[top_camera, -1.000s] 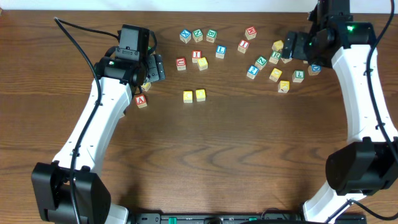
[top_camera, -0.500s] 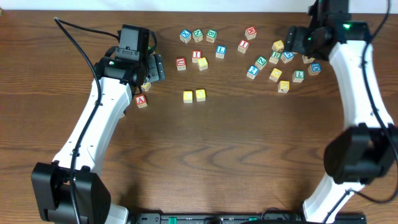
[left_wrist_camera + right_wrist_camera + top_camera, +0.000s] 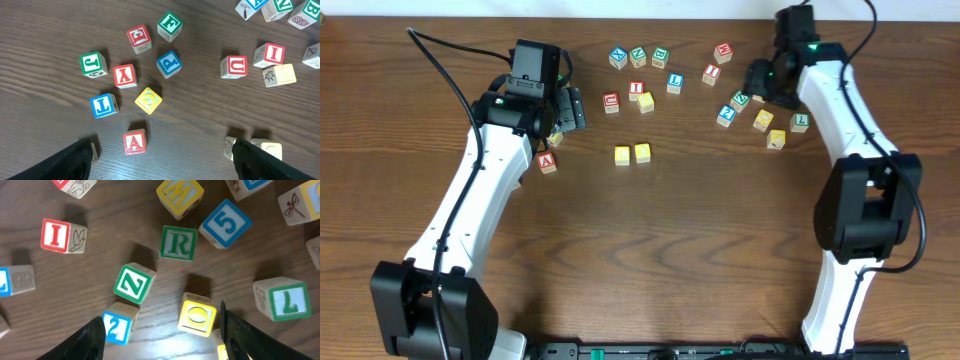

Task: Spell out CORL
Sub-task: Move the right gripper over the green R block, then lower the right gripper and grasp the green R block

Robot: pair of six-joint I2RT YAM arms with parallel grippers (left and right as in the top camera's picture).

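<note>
Rt gripper (image 3: 160, 319) spread wide, empty, over the cluster near the table's far-right corner: green R block (image 3: 178, 243), yellow O block (image 3: 198, 315), green L block (image 3: 286, 300). Lt gripper (image 3: 162, 152) also wide, empty. Blocks prob. light, rigid, smooth-faced; pinch two opposite flat sides, mid-height.

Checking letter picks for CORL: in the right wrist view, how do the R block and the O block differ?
The R block has a green letter and frame; the O block is yellow. The O block lies nearer the right gripper, the R block farther off. Both are cubes lying letter-up on the table.
</note>
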